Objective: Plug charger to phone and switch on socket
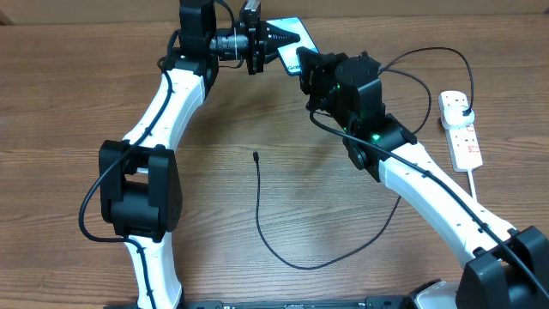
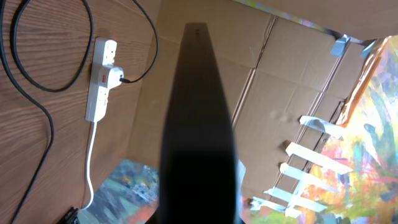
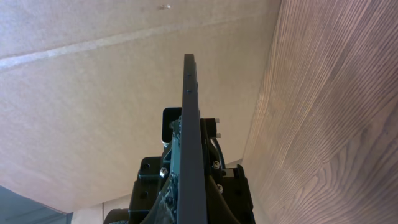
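Now the left gripper (image 1: 281, 34) is clenching the slim, pale-screened phone (image 1: 290, 53) on edge at the table's far side; the right gripper (image 1: 306, 70) is alongside, hold impossible to tell. The thin black charger cable (image 1: 258, 193) is lying with its tip (image 1: 256, 155) well apart, slightly nearer the right arm.

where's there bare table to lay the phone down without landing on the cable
The widest bare wood lies left of the left arm. A smaller patch sits between that arm and the charger tip. Crowded: the right side, where its cable loops to the socket, and top centre, around the phone.
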Available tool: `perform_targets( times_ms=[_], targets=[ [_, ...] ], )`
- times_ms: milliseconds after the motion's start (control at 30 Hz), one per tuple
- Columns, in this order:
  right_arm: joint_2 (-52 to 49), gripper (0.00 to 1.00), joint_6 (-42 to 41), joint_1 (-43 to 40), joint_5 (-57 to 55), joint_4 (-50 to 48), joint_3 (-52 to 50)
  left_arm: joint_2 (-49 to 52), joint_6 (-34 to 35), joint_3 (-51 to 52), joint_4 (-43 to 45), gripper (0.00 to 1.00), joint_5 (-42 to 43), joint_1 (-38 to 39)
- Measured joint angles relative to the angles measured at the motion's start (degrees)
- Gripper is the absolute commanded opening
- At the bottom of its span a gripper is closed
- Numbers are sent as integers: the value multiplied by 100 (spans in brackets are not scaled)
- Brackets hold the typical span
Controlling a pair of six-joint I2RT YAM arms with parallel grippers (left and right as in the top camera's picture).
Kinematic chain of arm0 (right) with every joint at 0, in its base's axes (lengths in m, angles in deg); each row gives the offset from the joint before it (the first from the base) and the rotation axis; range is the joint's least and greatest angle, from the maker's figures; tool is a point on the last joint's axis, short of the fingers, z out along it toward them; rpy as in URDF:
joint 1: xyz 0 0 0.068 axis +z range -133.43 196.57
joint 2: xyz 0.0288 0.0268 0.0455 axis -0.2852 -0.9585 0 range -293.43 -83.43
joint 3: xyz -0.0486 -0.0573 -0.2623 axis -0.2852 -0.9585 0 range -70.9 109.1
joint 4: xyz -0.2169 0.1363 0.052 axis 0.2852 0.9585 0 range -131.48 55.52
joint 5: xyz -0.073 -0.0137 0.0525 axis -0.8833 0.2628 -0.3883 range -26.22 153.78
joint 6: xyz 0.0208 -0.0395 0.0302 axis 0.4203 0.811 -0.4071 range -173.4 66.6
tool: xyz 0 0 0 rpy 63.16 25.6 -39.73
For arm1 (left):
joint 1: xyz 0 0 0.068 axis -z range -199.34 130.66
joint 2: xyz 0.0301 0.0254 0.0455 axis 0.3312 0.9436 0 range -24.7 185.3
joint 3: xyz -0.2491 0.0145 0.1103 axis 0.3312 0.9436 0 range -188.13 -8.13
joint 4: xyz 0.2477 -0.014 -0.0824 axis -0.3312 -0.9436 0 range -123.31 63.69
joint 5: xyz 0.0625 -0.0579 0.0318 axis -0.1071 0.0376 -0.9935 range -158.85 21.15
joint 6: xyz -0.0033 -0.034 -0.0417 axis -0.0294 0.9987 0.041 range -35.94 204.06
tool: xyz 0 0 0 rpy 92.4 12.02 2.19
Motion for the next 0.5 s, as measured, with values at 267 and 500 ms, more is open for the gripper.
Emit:
perform_targets(
  times_ms=[267,500],
  targets=[
    [0,29,22,20,2,162,0,0,-586,0,-87,4,70,0],
    [0,41,37,20,105,555,2,0,-1305,0,-92,4,306,-63]
  ],
)
